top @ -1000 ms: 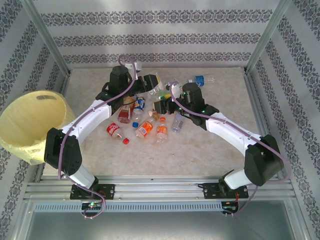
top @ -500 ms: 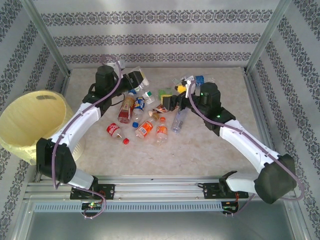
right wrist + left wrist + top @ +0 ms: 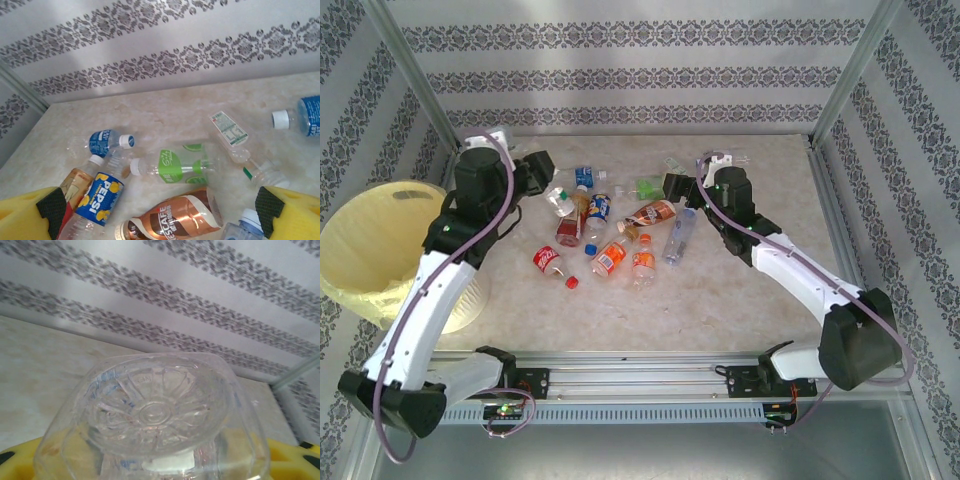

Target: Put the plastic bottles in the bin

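Clear bottle (image 3: 155,412): clamped in left claw (image 3: 155,460), likely bound for bin (image 3: 380,250).
Right claw (image 3: 160,210): spread wide, probably to take coffee bottle (image 3: 175,222) just ahead.

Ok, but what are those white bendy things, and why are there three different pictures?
Those are two white robot arms bolted to a pale table. One picture comes from a camera overhead; the other two from small cameras on the wrists. Small clear plastic bottles with coloured labels lie scattered on the table; a big round pale-yellow plastic bin stands at the left. The left gripper squeezes one clear bottle, seen bottom-first. The right gripper is open and empty, facing a brown coffee bottle.
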